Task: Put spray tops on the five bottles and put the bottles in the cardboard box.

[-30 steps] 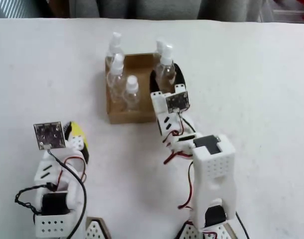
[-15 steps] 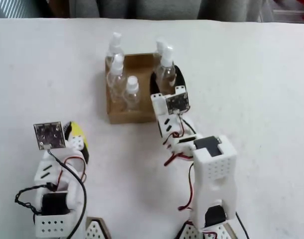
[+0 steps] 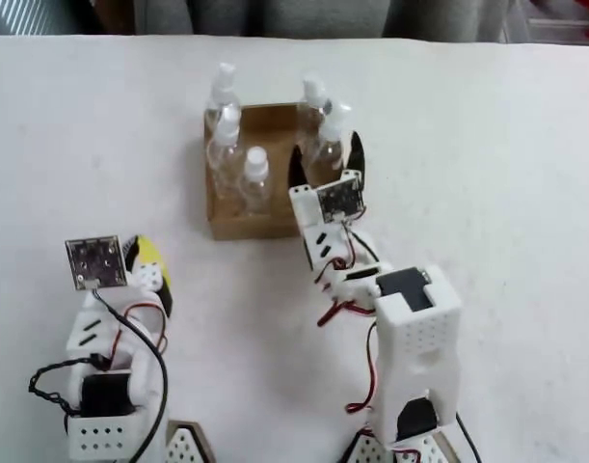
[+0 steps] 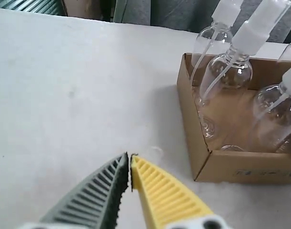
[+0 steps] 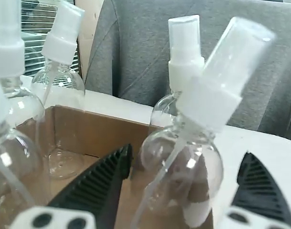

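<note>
The left gripper (image 4: pixel 130 161) has not moved: its ribbed grey and yellow fingers are pressed together on nothing, over the smooth white table (image 3: pixel 487 125) left of the box (image 3: pixel 254 228). The right gripper (image 3: pixel 325 147) has let go. Its black ribbed jaws now stand spread on either side of the fifth bottle (image 5: pixel 193 162), which has tipped over to a lean.

The box is brown cardboard, low-walled and open-topped. Four bottles (image 3: pixel 225 149), round, clear and white-capped, stand upright inside. The fifth leans at the right wall; I cannot tell whether its base is inside. Bare table spreads right of the box.
</note>
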You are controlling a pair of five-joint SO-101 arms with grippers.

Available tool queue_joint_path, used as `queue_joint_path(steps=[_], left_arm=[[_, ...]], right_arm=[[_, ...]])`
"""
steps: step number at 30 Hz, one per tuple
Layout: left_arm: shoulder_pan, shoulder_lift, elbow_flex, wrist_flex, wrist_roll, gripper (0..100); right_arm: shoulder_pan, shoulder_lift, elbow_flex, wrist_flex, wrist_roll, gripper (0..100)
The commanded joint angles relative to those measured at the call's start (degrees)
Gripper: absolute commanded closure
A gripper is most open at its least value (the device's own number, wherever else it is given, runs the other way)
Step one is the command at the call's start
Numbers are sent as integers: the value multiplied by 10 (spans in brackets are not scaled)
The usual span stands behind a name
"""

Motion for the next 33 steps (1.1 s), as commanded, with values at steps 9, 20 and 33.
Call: queue_joint_path(steps=[9,20,33], left_arm=[[-5,-5,-1,-14,-3,977],[-5,-5,-1,-14,-3,977],[-5,-5,-1,-14,-3,977]], right_arm=[[-8,-24,0,6,2,684],[-8,-102,53,10,-46,683],[-8,-116,72,7,-47,683]])
